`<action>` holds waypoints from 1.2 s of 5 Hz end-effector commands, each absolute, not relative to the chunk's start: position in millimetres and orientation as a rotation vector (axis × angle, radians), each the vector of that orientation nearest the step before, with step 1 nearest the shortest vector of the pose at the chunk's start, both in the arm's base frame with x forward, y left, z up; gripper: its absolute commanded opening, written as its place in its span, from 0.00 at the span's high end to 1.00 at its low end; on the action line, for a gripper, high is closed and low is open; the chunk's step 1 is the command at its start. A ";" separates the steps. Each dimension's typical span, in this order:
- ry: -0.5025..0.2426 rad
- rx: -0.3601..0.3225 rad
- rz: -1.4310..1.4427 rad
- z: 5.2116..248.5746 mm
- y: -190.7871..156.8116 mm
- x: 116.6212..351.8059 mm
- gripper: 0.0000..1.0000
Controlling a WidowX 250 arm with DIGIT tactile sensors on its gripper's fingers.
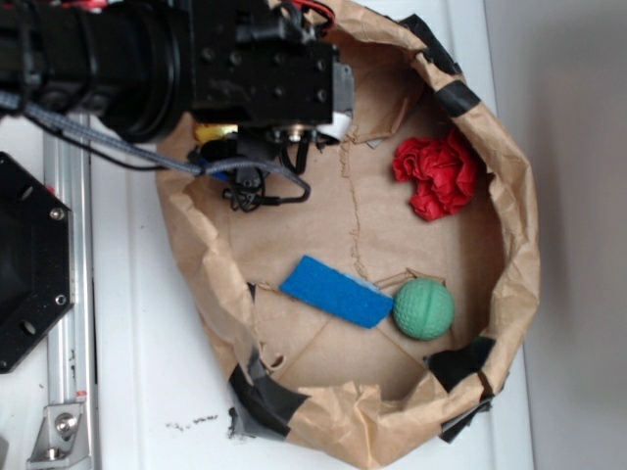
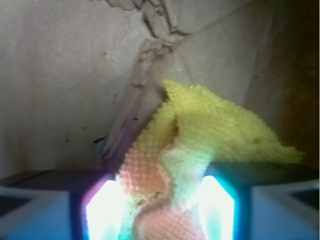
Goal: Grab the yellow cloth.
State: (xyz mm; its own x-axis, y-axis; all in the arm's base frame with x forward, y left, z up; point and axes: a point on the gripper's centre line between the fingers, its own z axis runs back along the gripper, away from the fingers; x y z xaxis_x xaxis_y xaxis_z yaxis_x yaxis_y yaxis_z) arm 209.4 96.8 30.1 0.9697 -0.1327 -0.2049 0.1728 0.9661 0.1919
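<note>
1. Black robot claw (image 1: 257, 147) sits low inside the crinkly brown paper nest (image 1: 509, 294), close to its back wall.
2. From the wrist view, the claw's two pale fingers (image 2: 107, 210) are pressed in on a fold of the bright yellow bumpy cloth (image 2: 200, 135). The claw is almost closed, with only the cloth's thickness between the fingers.
3. The yellow cloth sits right in the middle of the claw. A thick bunch is squeezed between the fingers, and the rest spreads out past the fingertips and off to one side.
4. In the view from outside, the arm hides nearly all of the cloth. Only a tiny yellow bit peeks out under the claw.
5. To do this step well, I think the claw should keep its squeeze firm and even, so the soft fold does not slip out.
6. Then it should lift slowly and straight up, so the loose end does not snag on the paper.
7. The red wrinkly cloth (image 1: 437, 174), the flat blue sponge block (image 1: 337, 291) and the green bumpy ball (image 1: 423, 308) lie well apart from the claw, so they should not get in the way.
</note>
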 end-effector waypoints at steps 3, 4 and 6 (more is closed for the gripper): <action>0.030 0.166 -0.073 58.3 111.8 198.2 1.00; -0.037 0.152 0.068 79.3 97.5 196.3 1.00; -0.224 -0.016 0.327 151.3 40.3 215.3 1.00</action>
